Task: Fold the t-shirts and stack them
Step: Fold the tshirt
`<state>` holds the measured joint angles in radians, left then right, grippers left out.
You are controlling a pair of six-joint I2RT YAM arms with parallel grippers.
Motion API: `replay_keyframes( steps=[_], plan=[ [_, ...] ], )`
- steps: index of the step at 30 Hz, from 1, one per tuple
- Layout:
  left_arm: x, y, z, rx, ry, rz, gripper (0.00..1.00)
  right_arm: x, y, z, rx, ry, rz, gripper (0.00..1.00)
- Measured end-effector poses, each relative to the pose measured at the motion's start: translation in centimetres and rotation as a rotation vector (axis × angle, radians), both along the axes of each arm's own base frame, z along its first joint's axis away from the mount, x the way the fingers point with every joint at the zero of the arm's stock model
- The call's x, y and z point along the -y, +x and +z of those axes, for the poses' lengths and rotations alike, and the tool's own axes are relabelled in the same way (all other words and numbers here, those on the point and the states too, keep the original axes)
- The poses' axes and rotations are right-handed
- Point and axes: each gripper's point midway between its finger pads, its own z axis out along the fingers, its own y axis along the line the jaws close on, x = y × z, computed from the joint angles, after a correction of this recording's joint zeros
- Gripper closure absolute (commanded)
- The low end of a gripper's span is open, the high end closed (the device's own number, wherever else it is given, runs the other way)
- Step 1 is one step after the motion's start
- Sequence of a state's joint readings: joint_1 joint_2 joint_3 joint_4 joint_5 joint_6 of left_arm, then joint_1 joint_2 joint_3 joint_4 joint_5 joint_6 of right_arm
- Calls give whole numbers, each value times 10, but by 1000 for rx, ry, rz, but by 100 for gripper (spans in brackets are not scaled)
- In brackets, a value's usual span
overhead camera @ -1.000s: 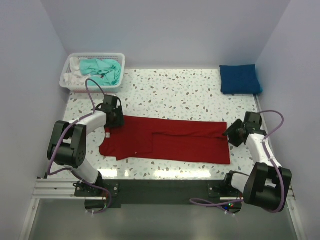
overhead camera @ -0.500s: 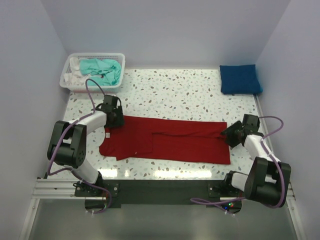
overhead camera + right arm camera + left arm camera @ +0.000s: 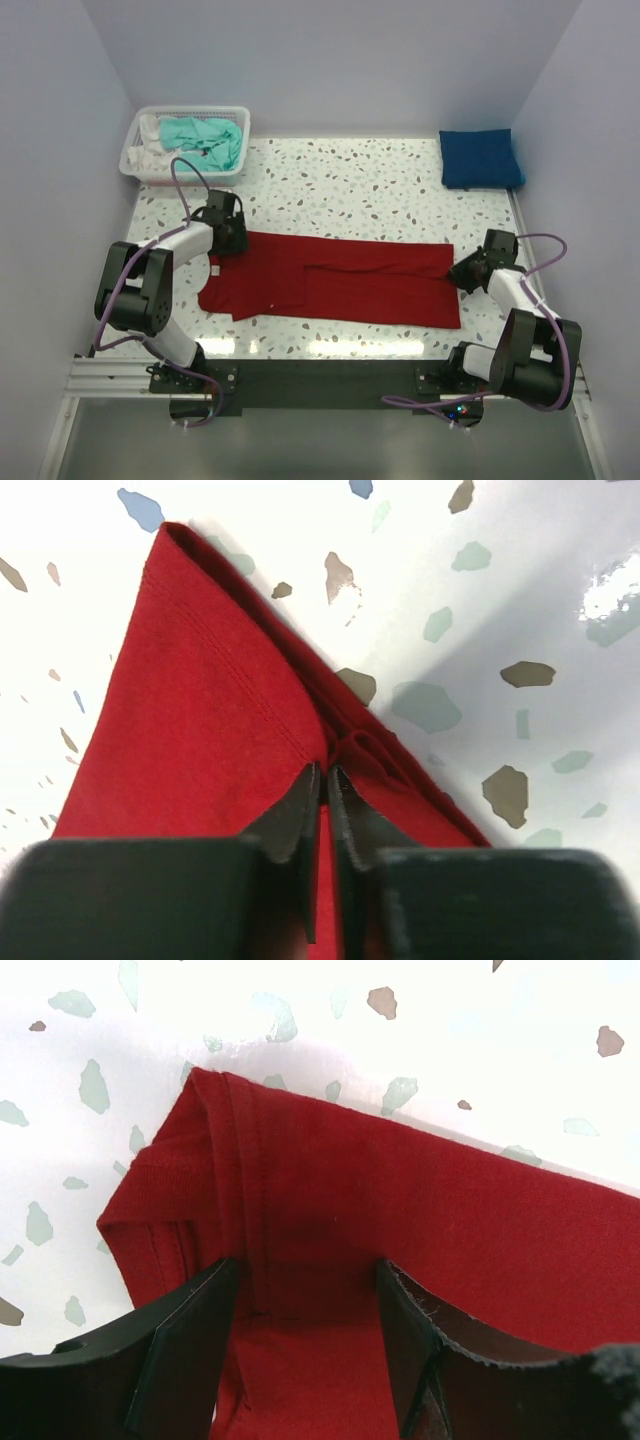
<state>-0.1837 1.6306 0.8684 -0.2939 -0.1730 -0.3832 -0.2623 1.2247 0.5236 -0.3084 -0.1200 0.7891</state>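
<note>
The deep red t-shirt [image 3: 340,282] lies flat across the middle of the table, folded lengthwise. My left gripper [image 3: 233,238] is open at its upper left corner, with the jaws standing either side of the red cloth [image 3: 330,1210] near the hem and not pinching it. My right gripper [image 3: 463,272] is at the shirt's right edge, shut on a pinched fold of red cloth [image 3: 210,730]. The royal blue t-shirt [image 3: 480,158] lies folded at the back right. The teal t-shirt [image 3: 205,140] lies crumpled in the basket.
A white mesh basket [image 3: 135,165] stands at the back left corner and also holds some white cloth. Purple-white walls close in the left, back and right sides. The arm bases and a black rail [image 3: 320,380] run along the near edge.
My right gripper has moved a little left and down onto the shirt's right edge and shut on it. The left arm and the shirts have not moved.
</note>
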Motion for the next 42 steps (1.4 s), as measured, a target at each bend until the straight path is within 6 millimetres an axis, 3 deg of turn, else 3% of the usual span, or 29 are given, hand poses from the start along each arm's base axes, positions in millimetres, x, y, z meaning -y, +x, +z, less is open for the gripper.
replay_keyframes(
  steps=[16,23,29,32,35,38,42],
  plan=[
    [-3,-1,0,-9,13,8,37,20,-2,8,-39,-134,48,99],
    [-3,-1,0,-14,15,8,35,22,-5,-2,-85,-147,77,88],
    [-4,-2,0,-15,19,11,29,26,-12,-4,-110,-176,105,71],
    [-5,-4,2,-19,22,15,26,27,-12,6,-111,-192,125,62],
    [-6,-9,7,-27,19,27,24,28,3,29,-51,-227,157,54],
    [-5,-12,16,-19,17,35,24,16,23,53,25,-262,238,50],
    [4,-8,33,9,25,28,24,-34,48,68,92,-276,456,48]
  ],
)
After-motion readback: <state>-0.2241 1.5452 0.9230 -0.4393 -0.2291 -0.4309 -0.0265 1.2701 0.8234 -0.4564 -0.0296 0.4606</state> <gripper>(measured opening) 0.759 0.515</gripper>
